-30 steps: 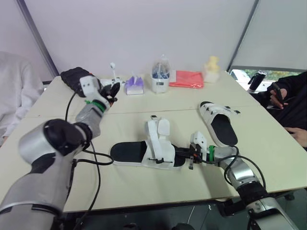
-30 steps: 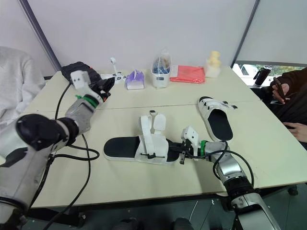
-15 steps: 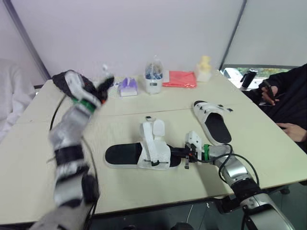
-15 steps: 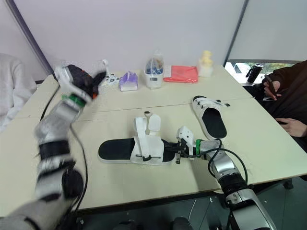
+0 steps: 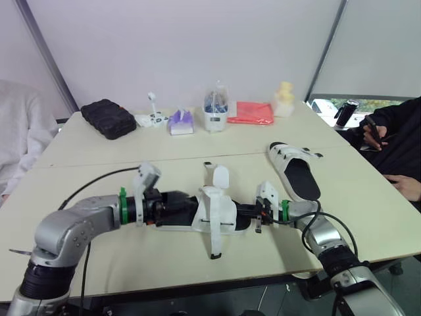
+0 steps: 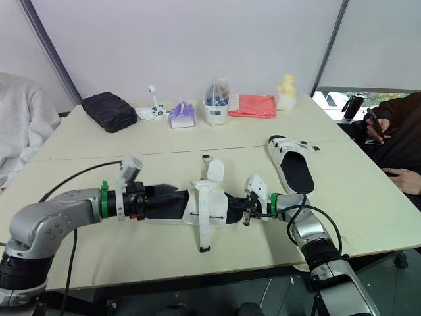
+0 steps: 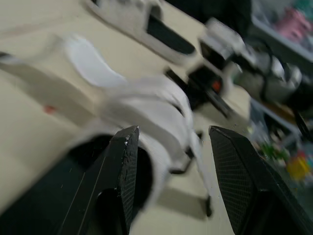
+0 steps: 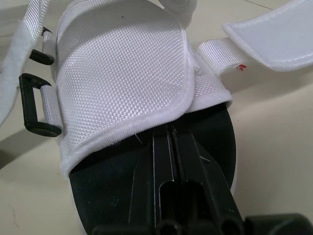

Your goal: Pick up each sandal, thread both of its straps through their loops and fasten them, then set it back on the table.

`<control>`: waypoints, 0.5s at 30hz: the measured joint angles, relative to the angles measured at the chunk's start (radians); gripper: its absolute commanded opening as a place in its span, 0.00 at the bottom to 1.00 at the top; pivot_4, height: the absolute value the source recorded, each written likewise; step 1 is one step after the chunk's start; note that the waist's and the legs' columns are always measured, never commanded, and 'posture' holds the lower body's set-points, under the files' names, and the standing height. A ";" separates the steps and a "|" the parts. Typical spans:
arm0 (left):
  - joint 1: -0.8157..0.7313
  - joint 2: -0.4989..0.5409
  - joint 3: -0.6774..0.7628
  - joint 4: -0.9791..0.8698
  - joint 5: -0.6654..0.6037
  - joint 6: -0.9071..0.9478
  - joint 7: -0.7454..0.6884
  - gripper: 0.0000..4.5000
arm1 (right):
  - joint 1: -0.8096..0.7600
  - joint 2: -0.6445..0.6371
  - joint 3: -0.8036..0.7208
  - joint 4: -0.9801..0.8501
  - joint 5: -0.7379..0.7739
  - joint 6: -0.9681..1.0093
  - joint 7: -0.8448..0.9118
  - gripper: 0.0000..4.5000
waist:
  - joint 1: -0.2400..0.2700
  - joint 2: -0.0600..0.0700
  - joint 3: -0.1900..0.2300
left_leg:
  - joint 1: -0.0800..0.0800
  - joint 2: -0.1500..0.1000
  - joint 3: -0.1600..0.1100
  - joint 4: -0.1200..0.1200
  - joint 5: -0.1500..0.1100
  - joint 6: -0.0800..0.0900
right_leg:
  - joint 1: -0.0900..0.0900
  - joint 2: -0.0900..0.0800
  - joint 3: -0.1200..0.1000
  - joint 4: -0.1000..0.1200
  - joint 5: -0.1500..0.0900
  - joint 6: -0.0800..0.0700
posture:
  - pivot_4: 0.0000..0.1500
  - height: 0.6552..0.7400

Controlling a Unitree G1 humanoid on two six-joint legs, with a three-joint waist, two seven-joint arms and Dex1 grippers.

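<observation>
The near sandal (image 5: 214,209) is laid on the table (image 5: 99,164) with its long axis left to right, its heel end being faced by the partly open left gripper (image 5: 184,203) and its toe-end footbed being met by the right gripper (image 8: 171,132), closed finger to finger.

The near sandal (image 5: 214,209), white upper over a black footbed, lies flat on the desk (image 5: 79,171) between the two end effectors. The right end effector (image 5: 248,212), fingers pressed together, rests on one end of the footbed; the left end effector (image 5: 185,202), fingers spread, is at the other. Both straps are undone: one strap (image 5: 220,176) stands up, the other strap (image 5: 215,243) trails off the side. Its black loops (image 8: 34,110) are empty. The far sandal (image 5: 294,170) lies flat, well beyond the right end effector.
</observation>
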 measured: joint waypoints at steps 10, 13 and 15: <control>0.079 0.067 -0.102 0.025 0.097 -0.130 -0.148 0.51 | 0.005 0.000 -0.004 -0.003 -0.001 -0.002 0.006 0.00 | 0.003 0.000 -0.001 | 0.001 0.001 0.000 -0.005 0.000 0.000 | -0.001 -0.001 0.000 -0.003 -0.002 -0.003 | 1.00 1.00; 0.068 0.002 -0.152 0.083 0.113 -0.135 -0.152 0.51 | 0.006 0.001 -0.004 -0.003 -0.001 -0.002 0.005 0.00 | 0.003 0.000 -0.001 | 0.001 0.001 0.000 -0.005 0.000 0.000 | 0.000 -0.001 0.000 -0.003 -0.001 -0.003 | 1.00 1.00; 0.036 -0.036 -0.189 0.128 0.123 -0.135 -0.165 0.51 | 0.005 0.001 -0.003 -0.003 -0.001 -0.001 0.005 0.00 | 0.004 0.000 -0.001 | 0.001 0.001 0.000 -0.005 0.000 0.000 | 0.000 0.000 0.000 -0.003 -0.001 -0.003 | 1.00 1.00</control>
